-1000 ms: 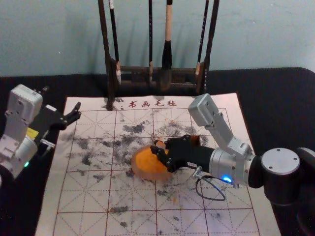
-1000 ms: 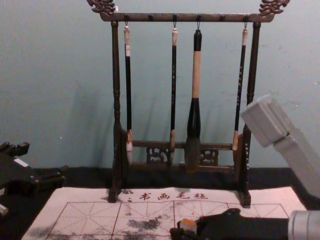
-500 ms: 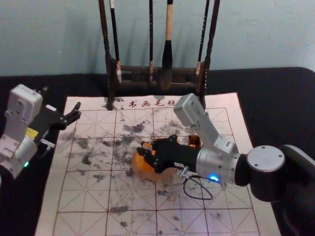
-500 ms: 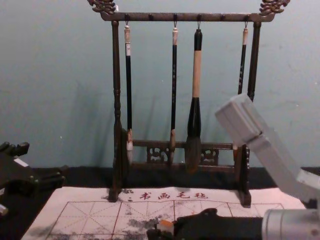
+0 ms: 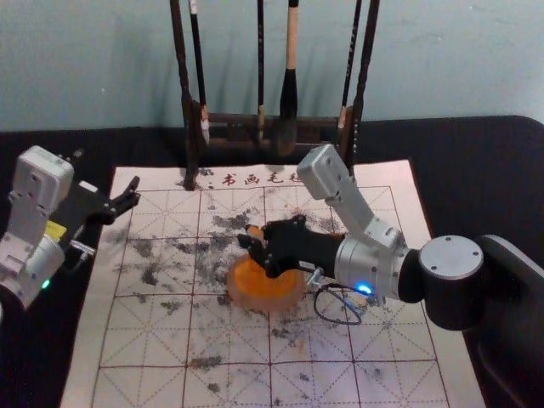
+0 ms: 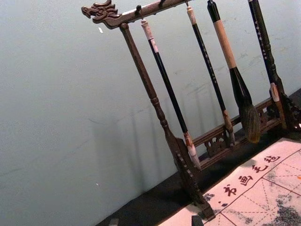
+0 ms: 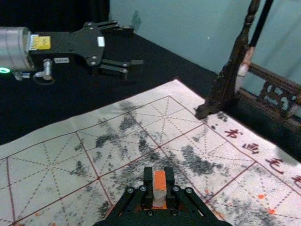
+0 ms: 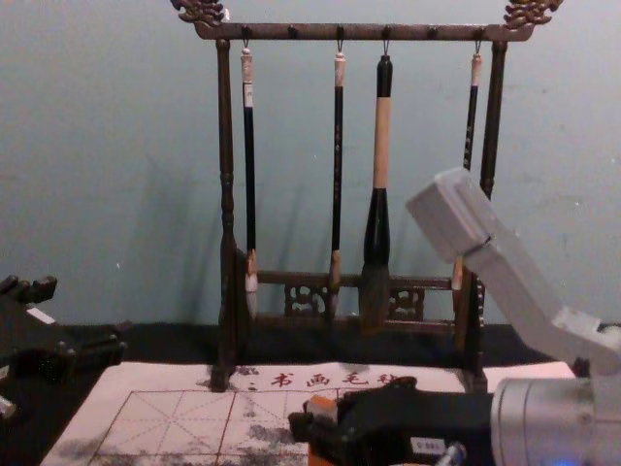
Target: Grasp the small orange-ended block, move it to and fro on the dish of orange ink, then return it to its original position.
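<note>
Right Gripper Is Holding Orange-Ended Block at Far Side of Ink Dish

The right gripper (image 5: 254, 244) is reaching in from the robot's right, and its jaws are clamping the small orange-ended block (image 7: 160, 181) between them. In the right wrist view the block is standing upright in that grip, showing an orange end above a pale middle. In the head view the block is appearing by the far edge of the round dish of orange ink (image 5: 263, 303), toward its left side, with the gripper's dark body partly covering the dish. Whether the block is touching the ink or the dish, the pictures are leaving unclear.

The dish is resting on a pale calligraphy mat (image 5: 140, 340), whose red grid is running beneath scattered black smudges; small orange spots are also marking it in the right wrist view. Red characters are lining the mat's far edge, and the mat is lying on the black-covered tabletop (image 5: 476, 178).

The left gripper (image 5: 107, 168) is hanging beside the mat's left edge, its jaws standing wide apart with nothing between them.

Beyond the work, a dark wooden brush rack (image 8: 359, 33) is standing before the wall, and four brushes are hanging from its crossbar, the thickest (image 8: 376, 214) having a pale wooden handle section.
</note>
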